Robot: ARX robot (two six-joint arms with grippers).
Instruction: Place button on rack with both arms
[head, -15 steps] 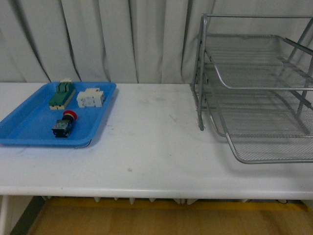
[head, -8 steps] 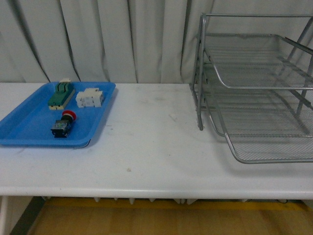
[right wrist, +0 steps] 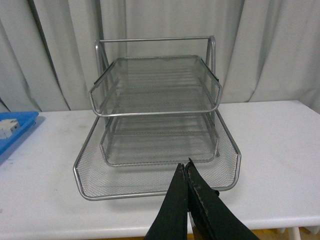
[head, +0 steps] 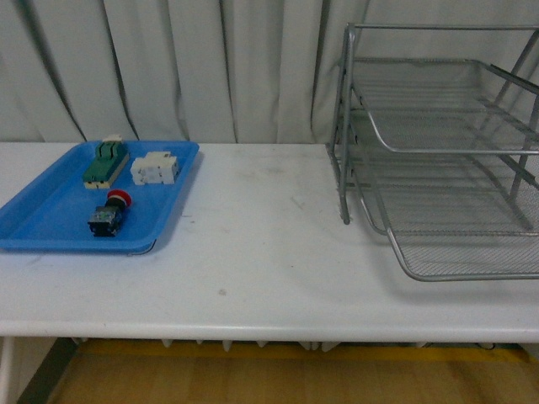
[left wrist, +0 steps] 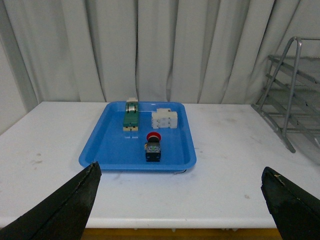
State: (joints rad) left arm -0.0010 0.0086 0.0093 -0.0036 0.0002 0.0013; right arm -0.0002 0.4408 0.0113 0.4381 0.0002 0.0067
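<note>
Looking out from the robot's body, the front view shows a white worktop before a pale curtain, with neither arm in the picture. At the left of the frame lies a flat blue tray. The button lies on its side in the tray's nearer half, with a white terminal block and a green-and-beige component beyond it, all apart. The rack, three wire-mesh tiers, fills the right of the frame, well apart from the tray, with nothing on its tiers, so the task looks unstarted.

The left wrist view faces the tray squarely. The left gripper has its jaws spread wide and touches nothing, probably lined up for a reach to the button.

The right wrist view faces the rack's open front. The right gripper has its jaws pressed together, holding nothing. It is moving by the rack, likely to receive the button in a handover, since tray and rack sit far apart.
</note>
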